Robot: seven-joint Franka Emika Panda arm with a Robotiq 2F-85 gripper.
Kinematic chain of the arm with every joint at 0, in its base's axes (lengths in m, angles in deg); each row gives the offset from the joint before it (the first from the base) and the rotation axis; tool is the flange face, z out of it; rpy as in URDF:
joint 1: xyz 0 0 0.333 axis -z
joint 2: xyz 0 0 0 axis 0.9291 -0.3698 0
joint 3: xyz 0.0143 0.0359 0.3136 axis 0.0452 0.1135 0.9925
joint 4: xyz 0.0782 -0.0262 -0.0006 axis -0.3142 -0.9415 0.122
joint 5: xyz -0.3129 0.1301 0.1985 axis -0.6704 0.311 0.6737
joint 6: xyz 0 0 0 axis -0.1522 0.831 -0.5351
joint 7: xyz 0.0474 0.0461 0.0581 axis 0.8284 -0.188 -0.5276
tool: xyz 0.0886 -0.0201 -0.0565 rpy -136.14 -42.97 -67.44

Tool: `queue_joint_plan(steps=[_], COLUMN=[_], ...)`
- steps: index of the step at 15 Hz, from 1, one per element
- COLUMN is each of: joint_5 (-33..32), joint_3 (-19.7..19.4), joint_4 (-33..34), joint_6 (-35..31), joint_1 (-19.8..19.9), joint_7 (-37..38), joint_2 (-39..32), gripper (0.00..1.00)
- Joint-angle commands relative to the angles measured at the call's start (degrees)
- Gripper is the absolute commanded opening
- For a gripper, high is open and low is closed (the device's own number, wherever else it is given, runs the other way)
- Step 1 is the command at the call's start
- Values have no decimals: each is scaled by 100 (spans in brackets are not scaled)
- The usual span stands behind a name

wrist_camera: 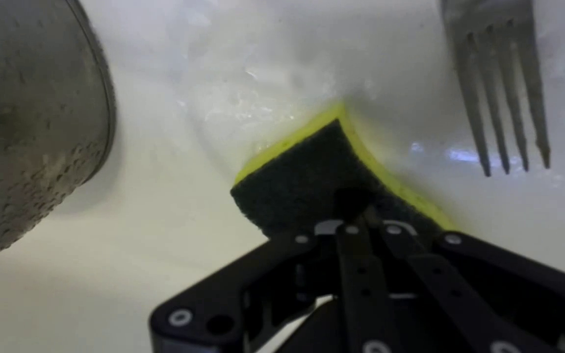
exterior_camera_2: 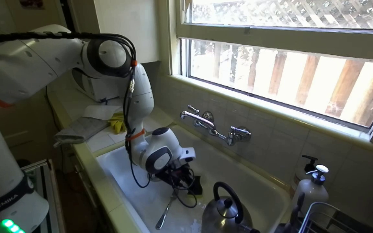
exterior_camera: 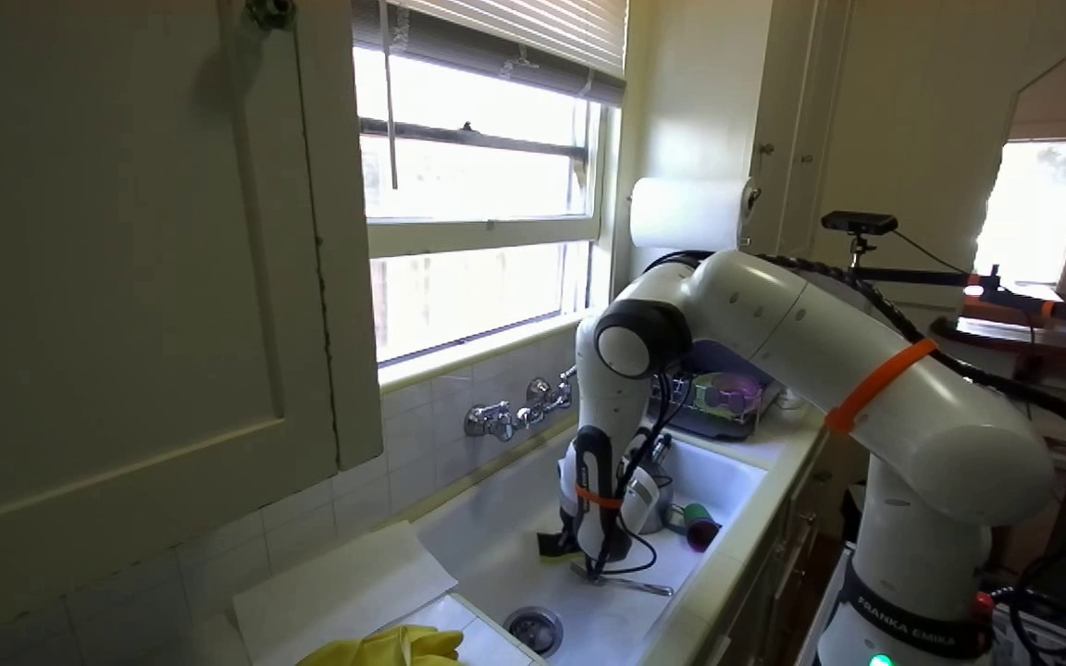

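One sponge [wrist_camera: 302,181] is seen in the sink [wrist_camera: 155,235] under the tips of the end effector [wrist_camera: 358,208], closed tight (if pinched, can't be told), w/ long axis angled upper-L to lower-R, wrist view.

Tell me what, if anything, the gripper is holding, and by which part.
Nothing visibly held: the gripper is shut, its tips over the sponge; whether they touch it is unclear.

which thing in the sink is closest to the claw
The yellow sponge with the dark top: in the wrist view the claw overlaps it, clear of the fork and kettle.
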Motion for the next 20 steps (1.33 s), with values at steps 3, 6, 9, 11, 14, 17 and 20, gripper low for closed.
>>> queue_joint_plan(steps=[3, 6, 9, 11, 14, 17, 20], joint_5=[316, 497, 662, 737, 767, 655, 491], joint_3=[-52, -108, -180, -224, -260, -198, -48], joint_4=[600, 874, 1181, 1413, 1684, 1814, 1886], joint_6=[-371, -527, -638, -705, -852, -1012, -1164], joint_1=[-84, -223, -406, -535, -693, -735, -658], joint_7=[-147, -241, -370, -458, -637, -865, -1071], joint_2=[-673, -880, -1073, -1216, -1382, -1424, -1401], gripper=[0, 0, 0, 0, 0, 0, 0])
